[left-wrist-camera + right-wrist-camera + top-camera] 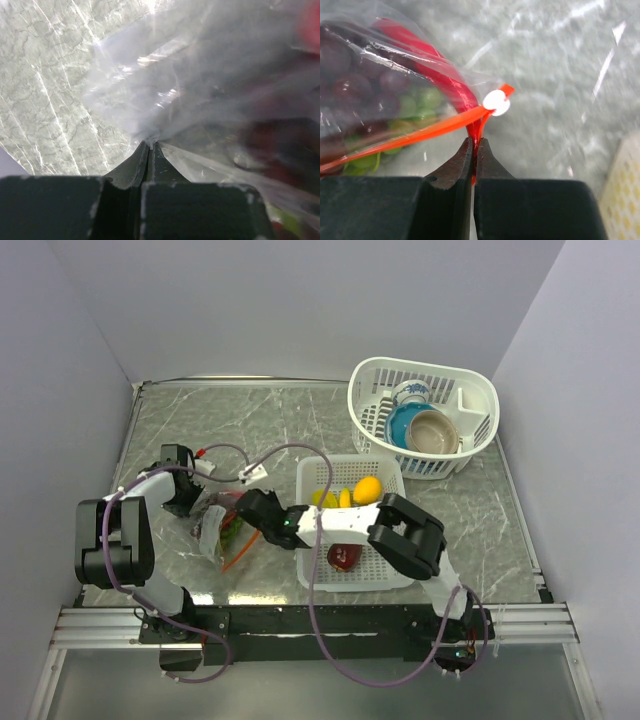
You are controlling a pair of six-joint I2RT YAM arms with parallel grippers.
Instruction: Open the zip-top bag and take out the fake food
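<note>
- Left wrist view: the left gripper point(149, 148) is fully closed, its jaws pressed together on a fold of clear film of the zip-top bag point(210, 75). The bag bulges up directly ahead of the tips. Dark red and a little green blur through the plastic ahead and to the right. Bare desk point(45, 85) lies ahead to the left. This pinch looks like an anchor, so the bag cannot slide when its other end is pulled.
- Right wrist view: the right gripper point(474, 147) is likewise clamped tight, on the orange-red zipper strip point(420, 131) right at its tips. The white slider point(496, 102) sits just beyond them. A second red strip curves away up and left from the same spot, so the mouth seems parted there. Ahead and left, inside the film, lie purple grapes point(350, 70) and a green piece point(417, 105), fake food not yet out.
- Top view: the bag lies on the desk between the two grippers, each holding an opposite side, which suits spreading the mouth wider.
- Behind the right gripper, under its arm, a white basket point(385, 565) holds a banana point(330, 498), a round yellow-orange fruit point(367, 489) and a dark red apple point(344, 557). It is probably the drop spot for removed pieces.
- Far beyond on the right, a second basket point(470, 390) holds bowls point(425, 430), apart from the work.
- The thin film could slip from the left pinch under a hard pull.
</note>
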